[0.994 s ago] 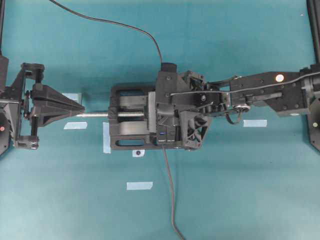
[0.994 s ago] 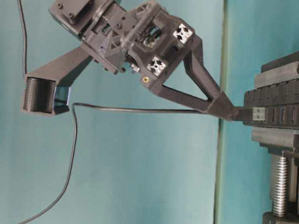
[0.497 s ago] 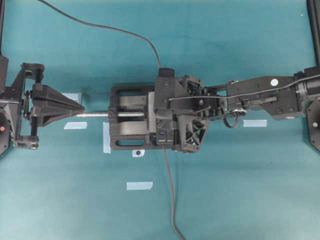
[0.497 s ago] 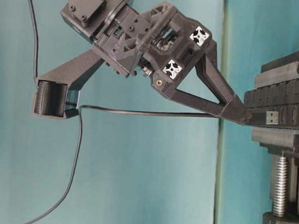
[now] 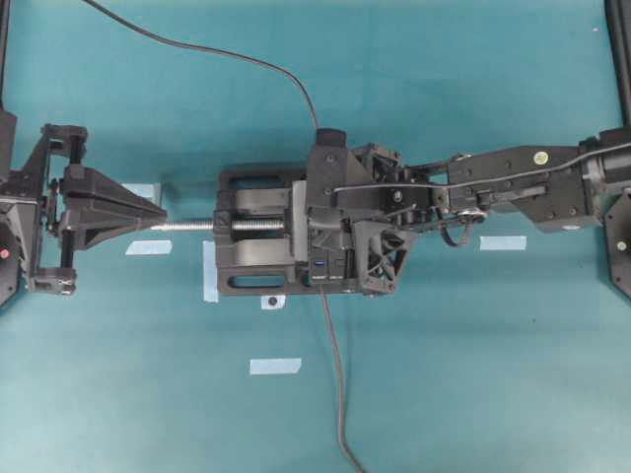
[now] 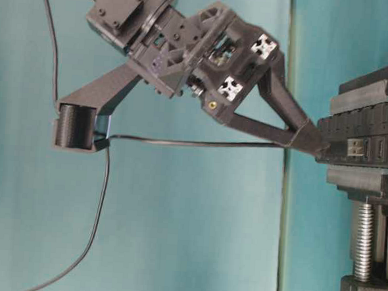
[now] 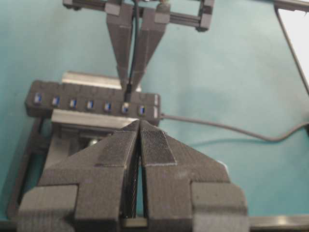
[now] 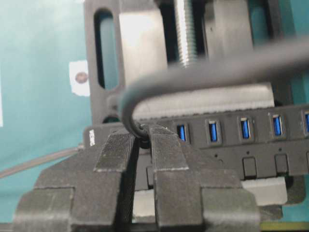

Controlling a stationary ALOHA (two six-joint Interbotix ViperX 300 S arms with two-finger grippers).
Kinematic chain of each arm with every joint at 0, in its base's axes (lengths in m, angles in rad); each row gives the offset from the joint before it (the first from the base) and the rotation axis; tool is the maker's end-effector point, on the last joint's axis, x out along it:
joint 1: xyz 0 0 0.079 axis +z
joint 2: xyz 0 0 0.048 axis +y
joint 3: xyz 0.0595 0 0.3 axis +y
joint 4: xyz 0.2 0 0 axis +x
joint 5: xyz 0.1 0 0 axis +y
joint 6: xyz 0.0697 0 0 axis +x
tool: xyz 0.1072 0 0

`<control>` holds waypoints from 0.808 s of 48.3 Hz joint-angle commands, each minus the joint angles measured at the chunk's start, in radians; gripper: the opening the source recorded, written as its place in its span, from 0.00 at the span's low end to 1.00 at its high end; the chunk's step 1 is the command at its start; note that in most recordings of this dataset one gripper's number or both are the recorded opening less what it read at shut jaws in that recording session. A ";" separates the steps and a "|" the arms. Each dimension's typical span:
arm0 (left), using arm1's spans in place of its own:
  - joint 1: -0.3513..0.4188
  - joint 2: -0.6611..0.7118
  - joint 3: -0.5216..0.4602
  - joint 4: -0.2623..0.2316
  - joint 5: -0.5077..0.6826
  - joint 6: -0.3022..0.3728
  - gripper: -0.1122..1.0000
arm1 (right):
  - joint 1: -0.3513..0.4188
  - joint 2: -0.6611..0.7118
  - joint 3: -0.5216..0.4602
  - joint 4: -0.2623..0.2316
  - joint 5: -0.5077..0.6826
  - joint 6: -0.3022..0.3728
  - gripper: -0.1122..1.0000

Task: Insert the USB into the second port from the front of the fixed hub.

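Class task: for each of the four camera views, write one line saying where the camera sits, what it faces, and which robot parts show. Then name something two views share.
Overhead: above the table, looking down; both arms, the vise.
Table-level: low, sideways; the right gripper shut on the USB at the hub.
Left wrist: behind the shut left gripper, facing the hub's ports.
Right wrist: behind the right gripper, facing the ports.
Shared: both wrist views show the hub's blue ports.

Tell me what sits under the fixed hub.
The fixed hub rests clamped in a black vise, whose silver screw shows below it. The contact surface itself is hidden by the hub's body.
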 commanded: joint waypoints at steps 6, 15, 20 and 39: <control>-0.003 0.000 -0.015 0.000 -0.008 0.002 0.11 | -0.002 -0.009 -0.008 -0.002 -0.015 0.008 0.18; -0.002 0.000 -0.015 0.000 -0.011 0.000 0.11 | -0.002 0.000 -0.008 -0.002 -0.029 0.008 0.18; -0.003 0.000 -0.017 0.000 -0.011 0.000 0.11 | -0.002 0.006 -0.008 -0.002 -0.029 0.008 0.18; -0.002 0.002 -0.020 0.000 -0.012 -0.002 0.11 | -0.002 0.012 -0.008 -0.002 -0.008 0.005 0.18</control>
